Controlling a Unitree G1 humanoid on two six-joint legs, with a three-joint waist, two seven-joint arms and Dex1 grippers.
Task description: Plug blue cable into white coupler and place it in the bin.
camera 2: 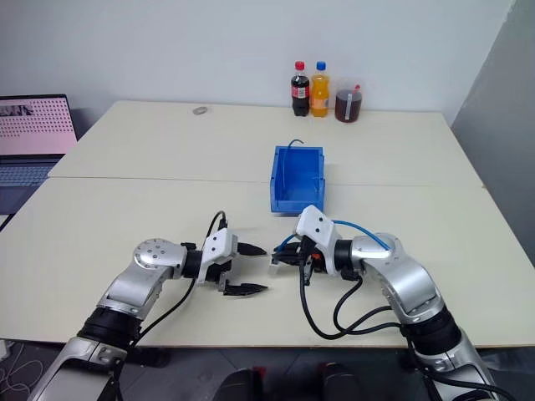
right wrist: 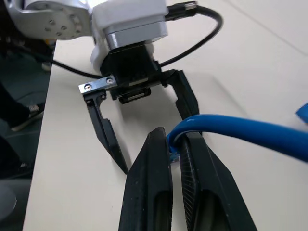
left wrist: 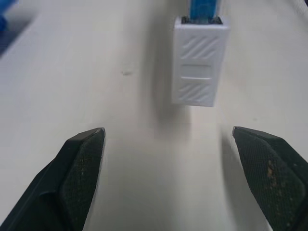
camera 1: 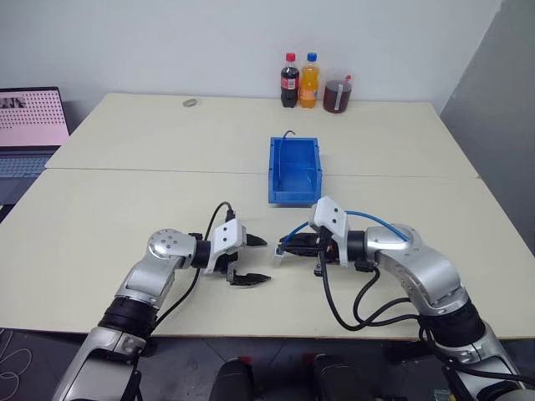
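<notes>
Currently, entry one: the blue cable [camera 1: 373,219] is arching over the right arm at lower centre-right of the left eye view, its plug end pinched between the closed fingers of the right gripper [camera 1: 282,250].

Entry two: the white coupler [left wrist: 200,61] is hanging at upper centre of the left wrist view, a blue plug seated in its far opening. By that picture the plugging step is looking done. The coupler is riding on the cable end just past the right fingertips, above the table [camera 1: 125,200].

Entry three: the left gripper [camera 1: 257,261] is sitting left of centre, lower part of the frame, fingers spread wide and holding nothing, facing the coupler across a small gap.

Entry four: the bin [camera 1: 294,170] is standing at centre frame, beyond both grippers. A thin dark wire is showing at its far rim; otherwise its floor is looking bare. Remaining, by my judgement: carrying the joined cable and coupler to the bin and letting go.

Entry five, writing: two drink bottles [camera 1: 311,82] and a cup of dark drink are standing at upper centre, labels too small to read. A laptop [camera 1: 29,125] at the left edge is showing a pink screen, nothing legible.
</notes>
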